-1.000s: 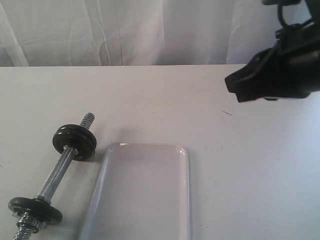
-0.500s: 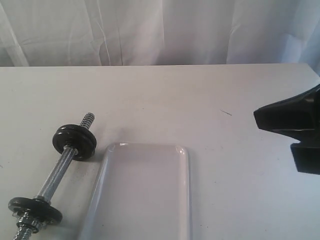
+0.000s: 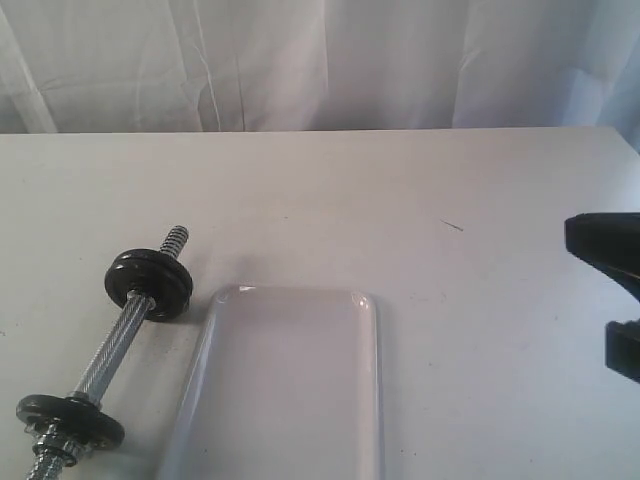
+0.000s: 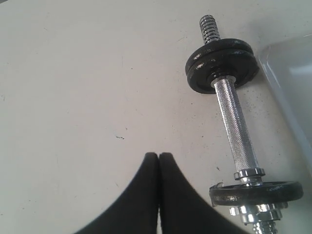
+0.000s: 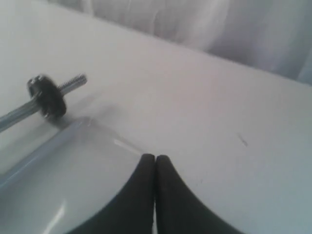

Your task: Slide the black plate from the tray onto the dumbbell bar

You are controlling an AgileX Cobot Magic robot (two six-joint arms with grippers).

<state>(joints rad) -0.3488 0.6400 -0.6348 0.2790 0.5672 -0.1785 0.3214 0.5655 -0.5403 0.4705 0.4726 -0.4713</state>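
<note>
Your plate (image 4: 222, 66) sits on bar (image 4: 236, 124), beside tray (image 3: 290, 390); none in tray's visible part, so job looks done. On left gripper (image 4: 159, 158) and right gripper (image 5: 155, 158) jaws pressed together, empty: nothing left to carry.

No text, label, brand, number or sign legible anywhere: none on the dumbbell bar (image 3: 112, 350) at the near left, none on the tray (image 3: 290, 380) just to its right, none on the table (image 3: 400, 190).
</note>
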